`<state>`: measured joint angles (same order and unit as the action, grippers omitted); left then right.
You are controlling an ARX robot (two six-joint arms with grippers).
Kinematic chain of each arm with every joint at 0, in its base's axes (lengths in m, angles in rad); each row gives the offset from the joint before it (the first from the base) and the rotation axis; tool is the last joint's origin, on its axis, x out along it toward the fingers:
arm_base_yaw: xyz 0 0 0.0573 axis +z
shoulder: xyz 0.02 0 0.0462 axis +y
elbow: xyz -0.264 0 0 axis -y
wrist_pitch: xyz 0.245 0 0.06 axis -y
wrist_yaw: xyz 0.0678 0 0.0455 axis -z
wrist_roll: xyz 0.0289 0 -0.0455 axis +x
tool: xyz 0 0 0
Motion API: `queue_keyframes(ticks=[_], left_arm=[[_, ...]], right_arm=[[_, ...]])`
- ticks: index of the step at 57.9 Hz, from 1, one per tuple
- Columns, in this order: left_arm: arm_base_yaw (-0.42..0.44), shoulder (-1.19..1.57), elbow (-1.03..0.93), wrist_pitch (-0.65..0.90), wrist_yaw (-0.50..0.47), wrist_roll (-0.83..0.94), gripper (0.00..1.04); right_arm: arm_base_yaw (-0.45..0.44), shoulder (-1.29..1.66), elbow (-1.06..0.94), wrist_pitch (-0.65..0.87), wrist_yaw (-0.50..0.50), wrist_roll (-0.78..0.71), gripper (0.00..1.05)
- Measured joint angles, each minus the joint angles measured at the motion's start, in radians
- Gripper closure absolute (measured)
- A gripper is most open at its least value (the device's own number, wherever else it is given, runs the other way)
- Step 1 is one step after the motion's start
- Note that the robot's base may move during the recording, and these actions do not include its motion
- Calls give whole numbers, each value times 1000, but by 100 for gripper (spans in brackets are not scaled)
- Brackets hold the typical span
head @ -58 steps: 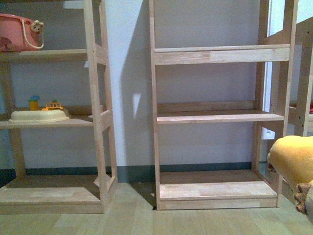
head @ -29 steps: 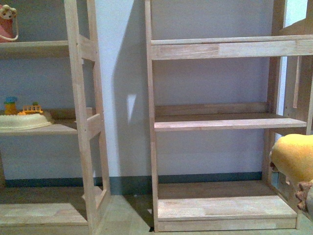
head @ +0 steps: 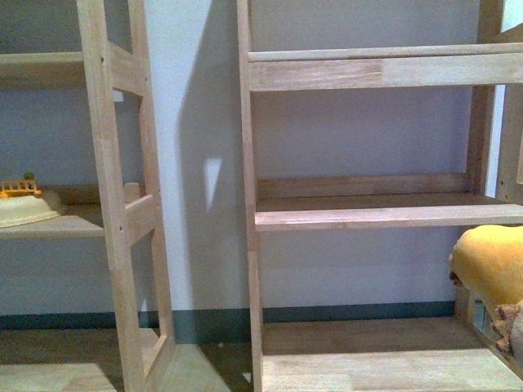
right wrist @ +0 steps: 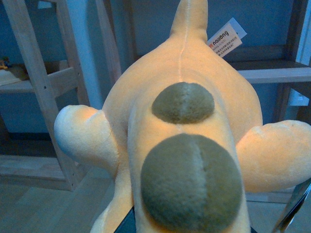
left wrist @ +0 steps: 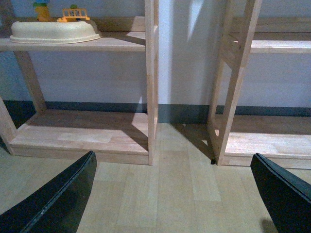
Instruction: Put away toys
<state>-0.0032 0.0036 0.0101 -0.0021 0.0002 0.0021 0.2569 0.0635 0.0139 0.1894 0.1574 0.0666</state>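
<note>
The yellow-orange plush animal [head: 493, 263] hangs at the right edge of the front view, level with the gap between the middle and bottom shelves of the wooden shelf unit [head: 376, 214]. It fills the right wrist view [right wrist: 180, 141], showing two brownish round patches and a white tag. My right gripper is shut on it; the fingers are almost wholly hidden by the plush. My left gripper [left wrist: 177, 194] is open and empty, its black fingers [left wrist: 58, 199] spread above the wooden floor in front of the two units.
A second wooden shelf unit [head: 114, 212] stands to the left, holding a cream tub with small coloured toys [head: 20, 204], also in the left wrist view [left wrist: 53, 29]. A gap of wall [head: 196, 163] separates the units. A shelf post stands at the far right [head: 511, 131].
The view has moved closer to the shelves and to the right; the left unit slid leftward and the pink basket left the frame. The plush stays at the right edge.
</note>
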Motion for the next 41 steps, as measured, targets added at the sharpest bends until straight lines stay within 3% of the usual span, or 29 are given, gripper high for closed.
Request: queue_keyframes(ticks=[41], left_arm=[[0, -1, 0, 0, -1, 0, 6]], right_arm=[[0, 1, 0, 0, 0, 0, 97]])
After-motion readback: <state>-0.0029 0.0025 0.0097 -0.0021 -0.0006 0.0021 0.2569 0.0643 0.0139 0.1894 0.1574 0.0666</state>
